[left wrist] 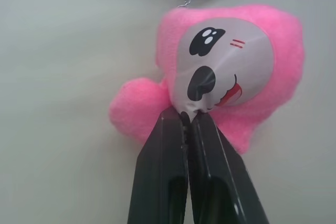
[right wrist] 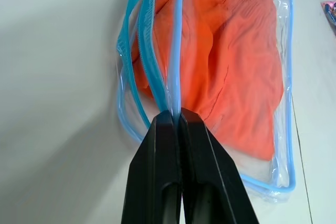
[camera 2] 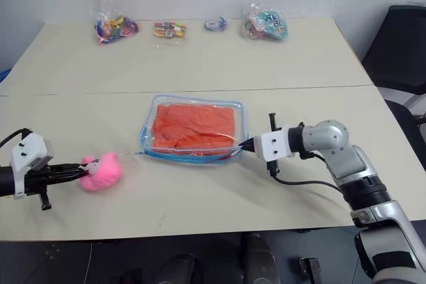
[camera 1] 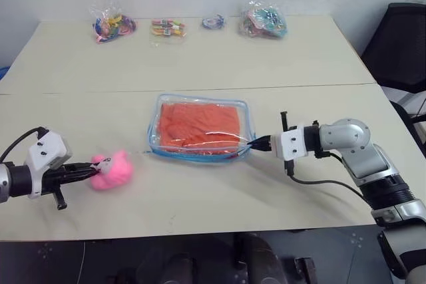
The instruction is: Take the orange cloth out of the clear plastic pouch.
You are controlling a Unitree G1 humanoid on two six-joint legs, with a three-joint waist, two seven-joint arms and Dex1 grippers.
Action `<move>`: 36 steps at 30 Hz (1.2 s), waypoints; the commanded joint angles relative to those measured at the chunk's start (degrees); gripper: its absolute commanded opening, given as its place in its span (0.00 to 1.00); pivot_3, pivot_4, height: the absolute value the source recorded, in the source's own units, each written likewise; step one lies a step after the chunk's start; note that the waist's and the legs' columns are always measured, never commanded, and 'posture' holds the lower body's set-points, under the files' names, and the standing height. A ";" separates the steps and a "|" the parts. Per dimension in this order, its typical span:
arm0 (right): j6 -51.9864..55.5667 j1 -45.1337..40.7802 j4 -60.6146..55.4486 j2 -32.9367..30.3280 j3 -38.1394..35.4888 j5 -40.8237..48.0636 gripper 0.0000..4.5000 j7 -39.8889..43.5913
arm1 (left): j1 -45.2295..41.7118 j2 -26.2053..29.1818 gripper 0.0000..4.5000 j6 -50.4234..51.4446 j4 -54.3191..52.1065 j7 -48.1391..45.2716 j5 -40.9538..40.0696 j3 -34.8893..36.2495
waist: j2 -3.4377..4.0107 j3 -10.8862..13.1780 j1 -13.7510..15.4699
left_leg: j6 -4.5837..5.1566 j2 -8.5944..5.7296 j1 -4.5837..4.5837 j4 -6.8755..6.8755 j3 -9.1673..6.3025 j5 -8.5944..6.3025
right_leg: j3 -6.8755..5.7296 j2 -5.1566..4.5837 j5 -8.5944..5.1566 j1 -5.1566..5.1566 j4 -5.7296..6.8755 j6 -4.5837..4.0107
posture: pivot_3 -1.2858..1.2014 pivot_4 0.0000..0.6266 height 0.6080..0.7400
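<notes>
A pale beige table [camera 1: 200, 64] stands against a white wall. At its middle the clear plastic pouch [camera 1: 154, 139] holds the orange cloth [camera 1: 200, 124]. The right gripper [camera 1: 253, 143] pinches the pouch's blue edge; the left gripper [camera 1: 92, 169] clamps a pink plush toy [camera 1: 114, 169]

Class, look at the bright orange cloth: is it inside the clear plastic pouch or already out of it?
Inside. The bright orange cloth lies behind the clear plastic pouch's transparent wall, within its light-blue edging.
</notes>
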 commanded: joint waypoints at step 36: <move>50.90 17.06 -40.51 -1.23 -12.91 28.34 1.00 -9.36 | -24.05 3.46 0.94 -8.04 -15.78 -1.66 7.13 -21.41 | 0.13 -0.06 1.50 | 0.02 -0.20 -0.05 0.04 -0.05 0.00 | -0.03 -0.13 0.03 0.08 0.06 0.02 | 0.52 0.24 1.00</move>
